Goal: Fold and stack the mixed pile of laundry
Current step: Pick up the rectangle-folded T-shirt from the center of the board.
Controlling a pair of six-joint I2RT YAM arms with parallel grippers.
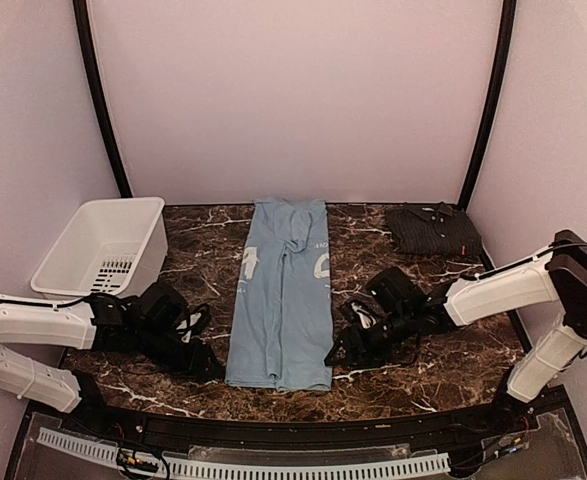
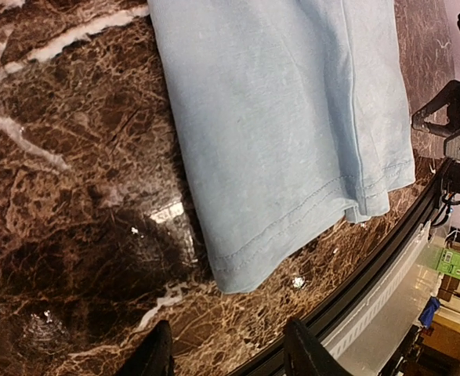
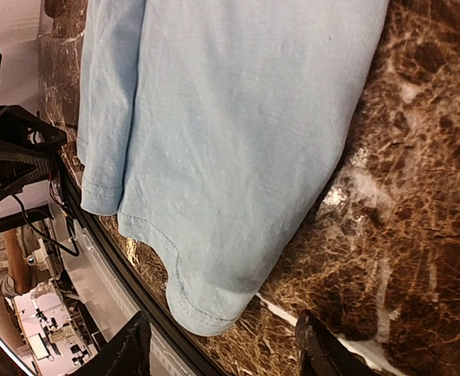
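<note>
- Pale walls [image 1: 293, 100] close round a brown marble table [image 1: 198, 255], seen from above. A white bin [image 1: 103, 245] stands at its far left corner.
- From above, the black shirt [image 1: 433, 230] lies as a small folded packet at the far right corner, so that garment looks done.
- The T-shirt [image 1: 283, 300] lies in the middle of the table as a long narrow strip, running from the far edge almost to the near edge. Its sides appear folded in, with white print showing near both long edges. I judge it half folded: the crosswise folds are left, and then stacking it with the black shirt.
- The left gripper [image 1: 205, 360] sits low just beside the strip's near left corner. The right gripper [image 1: 341, 350] sits just beside its near right side. Neither is seen holding cloth.
- Left wrist view: the hem end of the T-shirt [image 2: 284, 133] fills the upper part, pale blue and smooth, with a double-stitched hem and layered edges at one corner. It reaches close to the table's near edge. The two fingers [image 2: 155, 356] stand partly apart over bare marble, with nothing between them.
- Right wrist view: the same hem end [image 3: 222, 133] is lightly creased, with two layers showing at the hem and a rounded corner nearest the fingers [image 3: 128, 352]. These stand apart too, empty, just short of the cloth.
</note>
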